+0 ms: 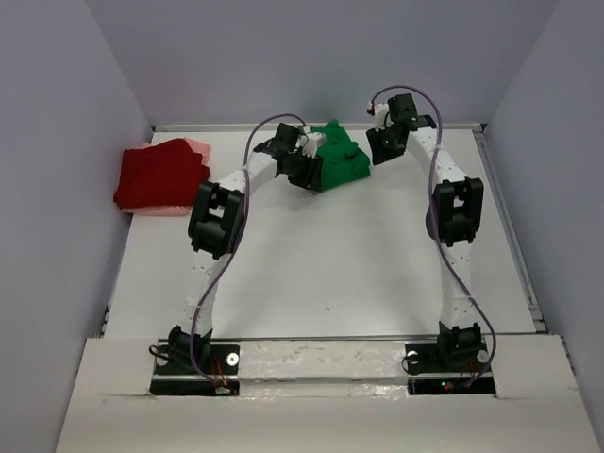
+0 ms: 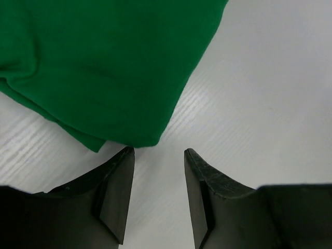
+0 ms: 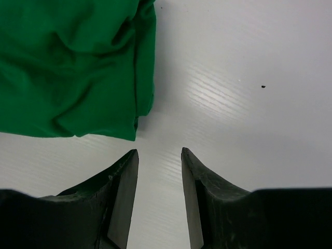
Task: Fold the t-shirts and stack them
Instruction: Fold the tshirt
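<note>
Overhead only: dark red t-shirt atop pale pink t-shirt, left of bunched bright green cloth t-shirt | wrists: left hand, right hand released, empty, beside it | white counter, grey walls.

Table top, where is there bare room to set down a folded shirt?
The widest bare patch of table lies between the left arm and right arm, nearer than the green t-shirt. Another lies beyond the right arm. Crowded: the far-left corner, dark red t-shirt on the pale pink one, and around the green t-shirt.
</note>
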Action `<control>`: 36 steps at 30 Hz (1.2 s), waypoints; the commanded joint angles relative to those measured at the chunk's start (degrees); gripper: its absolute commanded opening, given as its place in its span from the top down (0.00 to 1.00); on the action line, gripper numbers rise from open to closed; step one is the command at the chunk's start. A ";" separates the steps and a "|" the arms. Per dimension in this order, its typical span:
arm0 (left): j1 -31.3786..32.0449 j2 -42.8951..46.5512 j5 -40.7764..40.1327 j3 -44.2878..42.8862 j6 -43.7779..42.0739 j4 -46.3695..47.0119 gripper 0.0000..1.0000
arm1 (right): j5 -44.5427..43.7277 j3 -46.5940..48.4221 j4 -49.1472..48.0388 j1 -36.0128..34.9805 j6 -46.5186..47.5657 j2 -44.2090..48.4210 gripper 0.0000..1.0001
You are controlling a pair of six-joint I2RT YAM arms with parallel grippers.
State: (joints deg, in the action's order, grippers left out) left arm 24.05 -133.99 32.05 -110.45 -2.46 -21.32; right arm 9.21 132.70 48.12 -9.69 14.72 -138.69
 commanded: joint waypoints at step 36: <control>4.42 -5.58 -8.32 -12.24 -1.06 -3.11 1.00 | 7.13 7.74 1.36 1.26 0.49 -6.68 0.55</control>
State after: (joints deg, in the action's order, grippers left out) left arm 28.71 -140.92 23.33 -120.16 -3.14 -23.62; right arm 14.46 137.14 49.95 -9.04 14.85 -145.18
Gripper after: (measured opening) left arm 0.080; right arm 0.452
